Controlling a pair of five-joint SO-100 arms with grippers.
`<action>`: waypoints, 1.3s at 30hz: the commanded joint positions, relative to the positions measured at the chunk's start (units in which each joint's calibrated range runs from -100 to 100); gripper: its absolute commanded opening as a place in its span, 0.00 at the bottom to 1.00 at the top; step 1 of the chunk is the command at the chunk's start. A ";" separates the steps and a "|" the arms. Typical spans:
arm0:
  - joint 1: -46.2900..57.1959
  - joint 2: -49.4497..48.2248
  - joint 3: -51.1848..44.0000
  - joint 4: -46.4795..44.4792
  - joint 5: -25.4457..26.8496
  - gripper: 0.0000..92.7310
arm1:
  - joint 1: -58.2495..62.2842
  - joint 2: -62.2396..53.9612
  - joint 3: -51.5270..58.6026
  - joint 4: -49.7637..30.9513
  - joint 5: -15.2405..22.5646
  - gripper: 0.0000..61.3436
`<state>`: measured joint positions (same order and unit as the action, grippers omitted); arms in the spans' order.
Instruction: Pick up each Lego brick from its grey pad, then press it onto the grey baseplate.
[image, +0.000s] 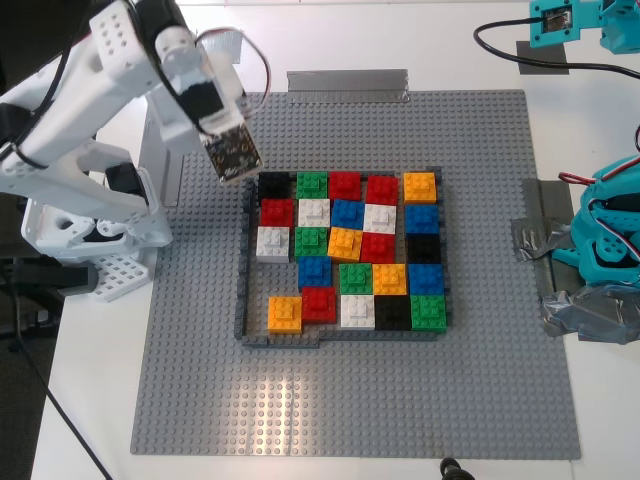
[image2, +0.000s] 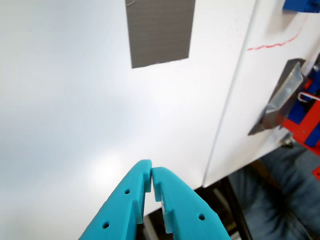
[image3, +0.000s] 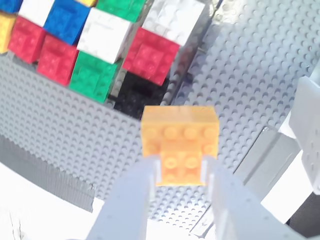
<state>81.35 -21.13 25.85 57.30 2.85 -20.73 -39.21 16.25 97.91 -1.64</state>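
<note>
Orange Lego brick (image3: 180, 142) of glossy moulded plastic, grey baseplate (image: 200, 350) matt and studded, glare on its near studs, white table (image2: 65, 100) smooth and faintly shiny, tape patch (image2: 160, 31) dull grey, second end effector (image3: 176, 200) of smooth white plastic.

Robotics lab bench — taped-down arms (image: 600, 250), cables (image: 505, 50).

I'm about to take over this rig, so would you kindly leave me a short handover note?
My second gripper is shut on the orange Lego brick, held above the grey baseplate near the black corner brick of the mosaic.
My first gripper is shut and empty, over the white table near a bare grey pad.
Done: brick picked up.
Left: press it onto the baseplate.
</note>
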 joint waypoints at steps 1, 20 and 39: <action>0.37 -1.27 -0.35 -0.59 0.25 0.00 | 11.77 -1.14 2.31 0.46 2.59 0.00; 0.08 -1.27 -0.53 -0.59 0.25 0.00 | 31.21 14.91 10.07 -22.64 6.01 0.00; -0.07 -1.27 -0.26 -0.59 0.25 0.00 | 34.33 24.44 9.08 -28.75 6.06 0.00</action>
<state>81.35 -21.13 25.85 57.30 2.85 13.91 -15.11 28.43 70.64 5.01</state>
